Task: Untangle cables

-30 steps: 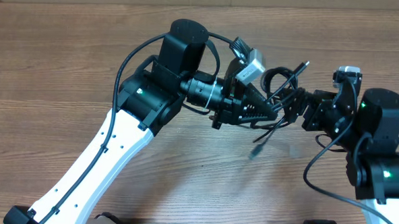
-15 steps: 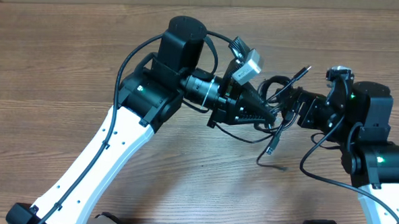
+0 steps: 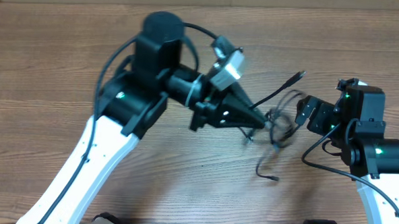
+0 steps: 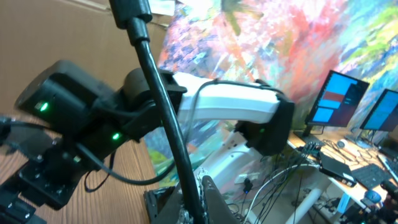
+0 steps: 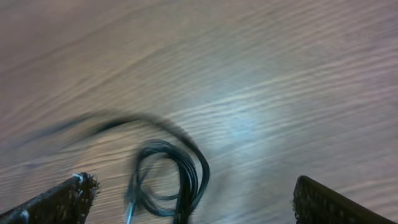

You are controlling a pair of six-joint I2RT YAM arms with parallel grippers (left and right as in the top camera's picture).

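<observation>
Two tools that were nearly touching over the cables a second earlier had drawn apart. Your left tool [image 3: 256, 120] had swung back from the cables [image 3: 281, 121], clenched on one black strand [image 4: 163, 106], which ran up past its fingers in the left wrist view. Your right tool [image 3: 302, 115] stood fully released on the opposite side of the cables, grasping nothing. A coiled loop [image 5: 177, 177] hung in the air between its spread fingers. One plug [image 3: 299, 75] pointed away beyond the cables, and another plug [image 3: 272, 177] trailed out on their near side. I'd judge that the pull had loosened the tangle somewhat, but the cables were not yet separated.
</observation>
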